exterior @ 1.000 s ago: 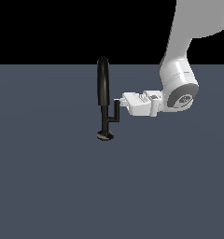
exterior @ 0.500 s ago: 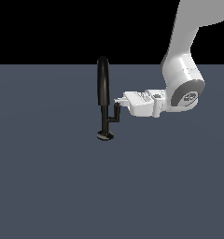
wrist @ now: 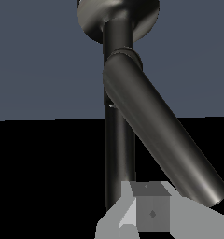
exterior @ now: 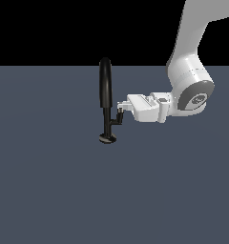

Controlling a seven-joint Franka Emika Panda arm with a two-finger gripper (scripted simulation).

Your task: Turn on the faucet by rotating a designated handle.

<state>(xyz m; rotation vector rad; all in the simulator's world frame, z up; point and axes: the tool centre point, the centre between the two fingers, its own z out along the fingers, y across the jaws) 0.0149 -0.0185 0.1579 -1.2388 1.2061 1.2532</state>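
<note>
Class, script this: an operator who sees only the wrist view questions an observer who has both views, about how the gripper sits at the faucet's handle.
Operator: From which side does the arm reach in?
Observer: The arm comes in from the exterior view's right, with the gripper held level.
Operator: Where is the gripper against the handle?
Observer: At the upper end of the upright bar of the handle. I cannot tell whether it is closed on it.
Operator: Is the faucet upright?
Observer: Yes, the faucet stands upright on its base disc.
</note>
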